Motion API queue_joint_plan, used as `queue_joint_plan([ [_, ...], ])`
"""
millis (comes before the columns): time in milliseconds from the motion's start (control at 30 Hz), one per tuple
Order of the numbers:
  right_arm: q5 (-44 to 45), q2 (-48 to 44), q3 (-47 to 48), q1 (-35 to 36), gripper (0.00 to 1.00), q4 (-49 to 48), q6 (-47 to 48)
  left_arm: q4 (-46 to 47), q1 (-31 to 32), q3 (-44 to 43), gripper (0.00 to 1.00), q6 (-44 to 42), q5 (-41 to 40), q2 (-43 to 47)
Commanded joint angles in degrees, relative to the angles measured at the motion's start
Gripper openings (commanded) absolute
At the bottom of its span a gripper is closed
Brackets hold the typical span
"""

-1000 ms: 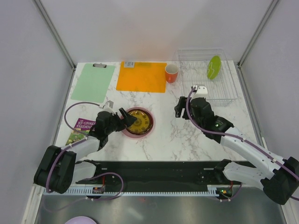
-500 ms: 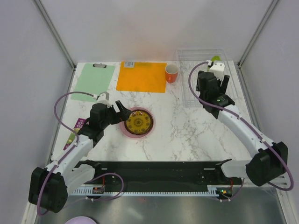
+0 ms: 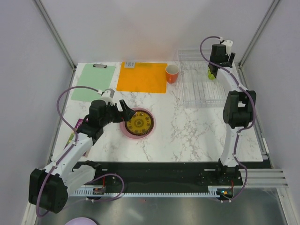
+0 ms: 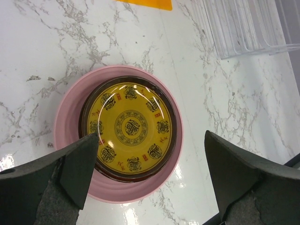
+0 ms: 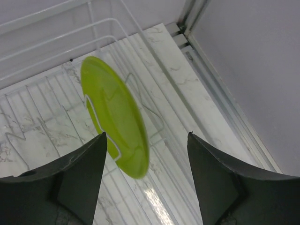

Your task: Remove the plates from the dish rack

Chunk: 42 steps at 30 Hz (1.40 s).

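Observation:
A lime green plate (image 5: 115,115) stands on edge in the clear wire dish rack (image 3: 201,86) at the back right; it shows as a green sliver (image 3: 212,73) in the top view. My right gripper (image 5: 146,140) hovers open above it, apart from it. A stack of plates sits mid-table: a yellow-gold patterned plate (image 4: 131,126) on a dark red one, inside a large pink plate (image 4: 65,126). My left gripper (image 4: 150,145) is open above the left edge of that stack (image 3: 138,123), holding nothing.
An orange cup (image 3: 172,73) stands beside the rack, next to an orange mat (image 3: 142,77). A green clipboard (image 3: 93,82) lies at the back left and a book (image 3: 77,129) under my left arm. Enclosure walls rise close behind the rack.
My right arm has swung from mid-table to the rack's far right corner, above the green plate. My left gripper has drawn back slightly from the plate stack and opened fully.

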State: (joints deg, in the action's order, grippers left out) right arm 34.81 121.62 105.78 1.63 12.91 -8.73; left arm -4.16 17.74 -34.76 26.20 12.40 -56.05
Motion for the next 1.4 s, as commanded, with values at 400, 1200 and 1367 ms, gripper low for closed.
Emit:
queue_joint_plan([
  [400, -9.67, 14.26, 16.31, -2.95, 0.06, -0.42, 7.5, 7.15, 0.02, -3.29, 1.0, -3.52, 5.53, -7.49],
  [1200, 24.11, -11.56, -6.71, 8.3, 0.06, -25.24, 31.35, 4.43, 0.02, -0.48, 1.0, -0.63, 4.12, 0.24],
  [1367, 7.76, -29.4, -15.41, 10.32, 0.08, -7.21, 10.29, 4.78, 0.1, 1.53, 1.0, 2.28, 4.73, 4.63],
])
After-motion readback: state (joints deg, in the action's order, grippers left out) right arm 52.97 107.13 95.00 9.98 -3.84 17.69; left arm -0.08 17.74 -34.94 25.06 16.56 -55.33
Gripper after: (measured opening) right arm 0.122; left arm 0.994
